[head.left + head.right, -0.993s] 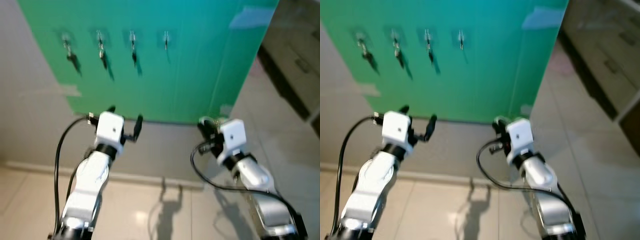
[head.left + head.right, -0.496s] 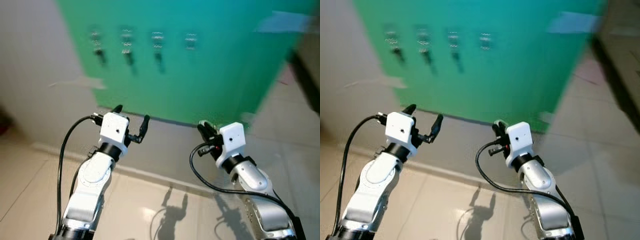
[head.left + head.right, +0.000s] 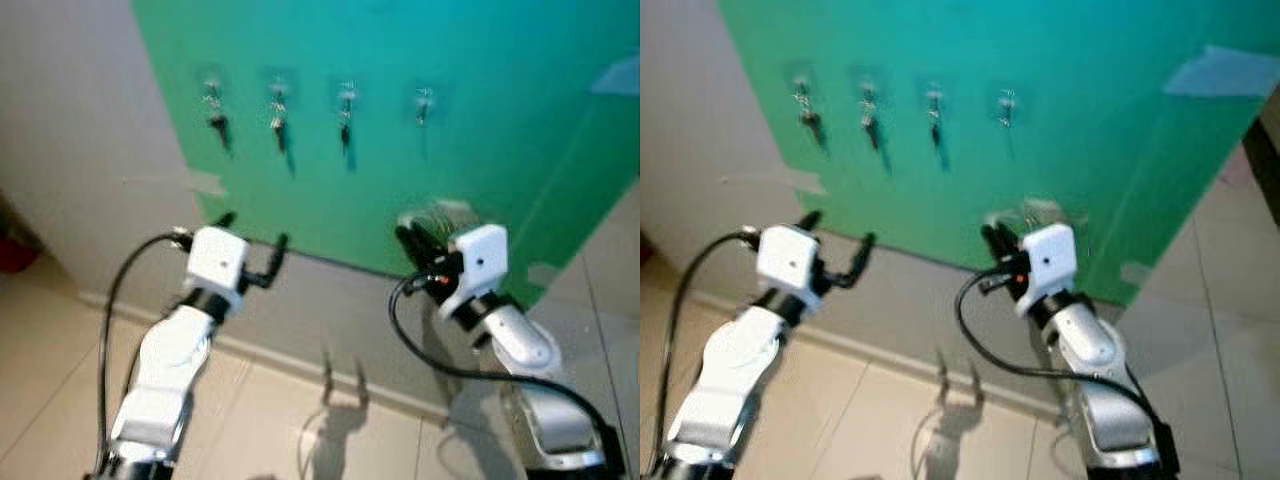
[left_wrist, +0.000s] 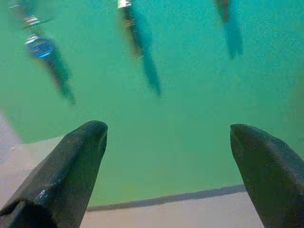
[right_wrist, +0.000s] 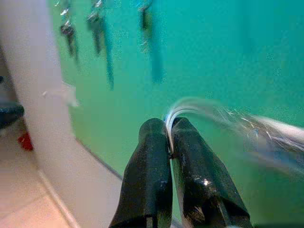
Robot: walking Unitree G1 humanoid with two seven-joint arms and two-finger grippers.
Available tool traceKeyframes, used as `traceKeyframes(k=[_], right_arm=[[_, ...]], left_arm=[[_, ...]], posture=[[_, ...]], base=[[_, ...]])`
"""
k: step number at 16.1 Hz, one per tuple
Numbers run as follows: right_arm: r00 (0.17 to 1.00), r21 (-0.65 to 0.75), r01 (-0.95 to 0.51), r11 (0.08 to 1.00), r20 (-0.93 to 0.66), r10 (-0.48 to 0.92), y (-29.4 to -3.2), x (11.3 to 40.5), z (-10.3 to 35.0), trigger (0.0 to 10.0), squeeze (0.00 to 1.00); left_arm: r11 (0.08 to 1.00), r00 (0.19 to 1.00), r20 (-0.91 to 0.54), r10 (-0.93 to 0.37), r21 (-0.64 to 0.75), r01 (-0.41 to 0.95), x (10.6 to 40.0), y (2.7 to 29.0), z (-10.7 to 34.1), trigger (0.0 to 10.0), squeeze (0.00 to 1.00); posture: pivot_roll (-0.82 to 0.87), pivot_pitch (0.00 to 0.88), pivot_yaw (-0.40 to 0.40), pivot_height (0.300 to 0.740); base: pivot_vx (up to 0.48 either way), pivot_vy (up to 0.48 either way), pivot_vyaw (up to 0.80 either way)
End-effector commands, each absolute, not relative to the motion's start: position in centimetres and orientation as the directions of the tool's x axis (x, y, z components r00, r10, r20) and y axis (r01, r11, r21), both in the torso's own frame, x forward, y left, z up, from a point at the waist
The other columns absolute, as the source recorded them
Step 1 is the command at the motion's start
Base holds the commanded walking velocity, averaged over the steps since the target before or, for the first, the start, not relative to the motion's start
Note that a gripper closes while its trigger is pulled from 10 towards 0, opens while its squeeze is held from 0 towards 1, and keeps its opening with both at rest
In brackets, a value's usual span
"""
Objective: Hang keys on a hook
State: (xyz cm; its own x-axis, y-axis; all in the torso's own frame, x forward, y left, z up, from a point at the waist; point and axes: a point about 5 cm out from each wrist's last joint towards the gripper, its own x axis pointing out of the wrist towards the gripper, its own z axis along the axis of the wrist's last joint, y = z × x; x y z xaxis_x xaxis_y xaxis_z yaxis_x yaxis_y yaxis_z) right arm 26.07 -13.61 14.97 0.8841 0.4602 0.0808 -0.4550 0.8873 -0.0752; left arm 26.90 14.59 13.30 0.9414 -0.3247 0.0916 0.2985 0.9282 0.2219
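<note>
Green wall panel [image 3: 420, 170], the landmark: a large sheet fixed to a pale wall [image 3: 80, 120], its lower edge meeting a grey band of wall above a tiled floor [image 3: 260, 420]. A scrap of pale tape [image 3: 205, 183] sits at the panel's left edge.

Left arm [image 3: 165, 370]: silver, raised before the lower left part of the panel. The left gripper [image 3: 252, 248] reaches just over the panel's lower edge; in the left wrist view its two black fingers [image 4: 71, 166] stand wide apart with bare green panel between them and nothing held.

Right arm [image 3: 520, 350]: silver, raised before the lower middle of the panel. The right gripper [image 5: 169, 128] points at the panel; in the right wrist view its fingers are pressed together, pinching a thin metal ring at their tips.

Keys [image 5: 247, 128]: a blurred, silvery bunch trailing from that ring, in front of the panel and below the row of hooks; in the head views a faint smear just above the gripper [image 3: 440, 212].

Hooks: four small hooks [image 3: 347, 95] in a row across the upper panel. The three on the left each carry a dark hanging item [image 3: 279, 130]; the rightmost hook [image 3: 424, 100], above the right gripper and well apart from it, shows only small bright metal.
</note>
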Motion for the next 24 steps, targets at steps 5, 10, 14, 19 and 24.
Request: traceKeyframes(k=[5, 10, 14, 19, 24], right_arm=[[0.893, -0.063, -0.422, 0.905, 0.146, 0.426, -15.1, 26.1, 16.4, 10.0, 0.0], [0.865, -0.062, -0.458, 0.887, 0.2, 0.46, -14.5, 26.9, 18.5, 10.0, 0.0], [0.827, -0.021, -0.498, 0.867, 0.286, 0.483, -14.0, 27.8, 21.2, 10.0, 0.0], [0.776, 0.0, -0.549, 0.836, 0.372, 0.51, -14.0, 29.2, 24.1, 10.0, 0.0], [0.748, 0.007, -0.574, 0.819, 0.413, 0.52, -13.8, 30.0, 25.9, 10.0, 0.0]], left_arm=[[0.907, 0.919, 0.078, -0.387, 0.214, 0.363, 26.3, 13.3, 13.1, 10.0, 0.0], [0.864, 0.875, 0.074, -0.479, 0.217, 0.454, 26.1, 12.8, 13.2, 10.0, 0.0], [0.776, 0.779, 0.054, -0.625, 0.151, 0.612, 25.1, 12.0, 13.4, 10.0, 0.0], [0.687, 0.688, 0.031, -0.725, 0.107, 0.719, 24.7, 11.1, 13.6, 10.0, 0.0], [0.691, 0.692, 0.029, -0.721, 0.107, 0.715, 24.9, 11.2, 13.8, 10.0, 0.0]], posture=[[-0.06, 0.0, 0.058, 0.74], [-0.06, 0.0, 0.051, 0.74], [-0.05, 0.0, 0.049, 0.74], [-0.05, 0.0, 0.05, 0.74], [-0.05, 0.0, 0.044, 0.74]], base=[[0.0, 0.0, 0.0], [0.0, 0.0, 0.0], [0.0, 0.0, 0.0], [0.0, 0.0, 0.0], [0.0, 0.0, 0.0]])
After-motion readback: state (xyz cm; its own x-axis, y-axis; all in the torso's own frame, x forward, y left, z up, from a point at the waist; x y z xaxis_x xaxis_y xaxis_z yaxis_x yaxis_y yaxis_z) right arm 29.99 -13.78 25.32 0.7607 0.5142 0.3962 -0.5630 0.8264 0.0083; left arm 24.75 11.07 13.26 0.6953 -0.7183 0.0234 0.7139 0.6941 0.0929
